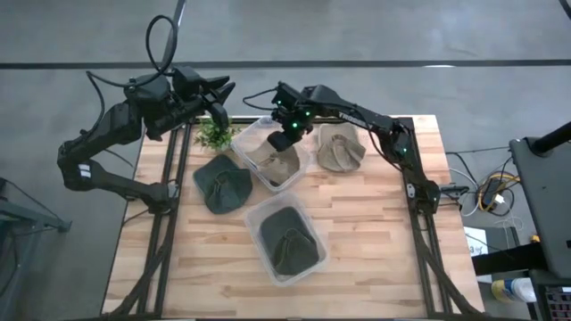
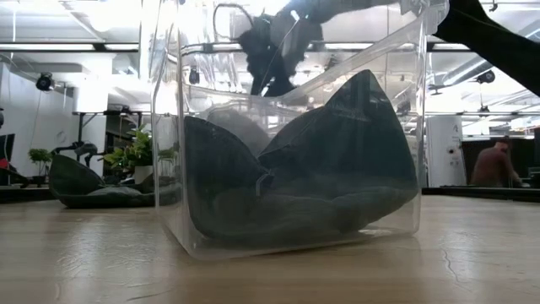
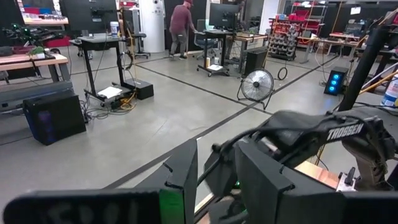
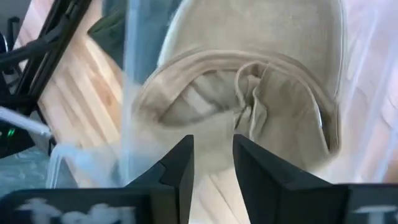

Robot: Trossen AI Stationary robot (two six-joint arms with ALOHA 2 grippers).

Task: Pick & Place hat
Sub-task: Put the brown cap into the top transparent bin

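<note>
A beige hat [image 1: 277, 162] lies inside the far clear bin [image 1: 257, 143], brim up in the right wrist view [image 4: 249, 99]. My right gripper [image 1: 284, 138] hangs just above it, open [image 4: 213, 155], with nothing between its fingers and clear of the hat. A second beige hat [image 1: 341, 147] lies on the table right of that bin. A dark green hat [image 1: 221, 183] lies on the table to the bin's left. Another dark green hat [image 1: 287, 241] fills the near clear bin [image 2: 169, 127]. My left gripper [image 1: 219, 111] waits raised at the far left, open [image 3: 214, 180] and pointing level.
A small green plant [image 1: 214, 134] stands at the table's far left, close to my left gripper. Black frame rails [image 1: 169, 205] run along both sides of the wooden top. There is bare wood at the near right [image 1: 375, 250]. A person [image 3: 181, 22] stands far off in the room.
</note>
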